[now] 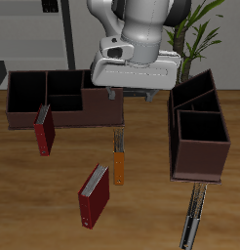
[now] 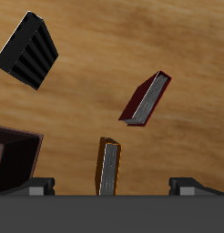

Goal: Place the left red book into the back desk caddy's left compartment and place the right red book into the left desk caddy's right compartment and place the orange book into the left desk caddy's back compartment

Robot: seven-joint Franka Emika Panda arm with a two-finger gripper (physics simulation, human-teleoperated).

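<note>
The tool (image 1: 135, 95) hangs empty, fingers apart, above the upright orange book (image 1: 119, 161). The book looks thin, stiff and light; pinching across its covers near mid-spine seems best.

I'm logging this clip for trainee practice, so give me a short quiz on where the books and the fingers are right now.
1. True or false: the orange book already sits inside the left desk caddy.
2. Which book lies on the table most nearly beneath the fingers? A) a red book B) the orange book C) the grey-black striped book
3. Fill in: the fingers stand ____ (open or shut).

Key: 1 false; 2 B; 3 open.
</note>
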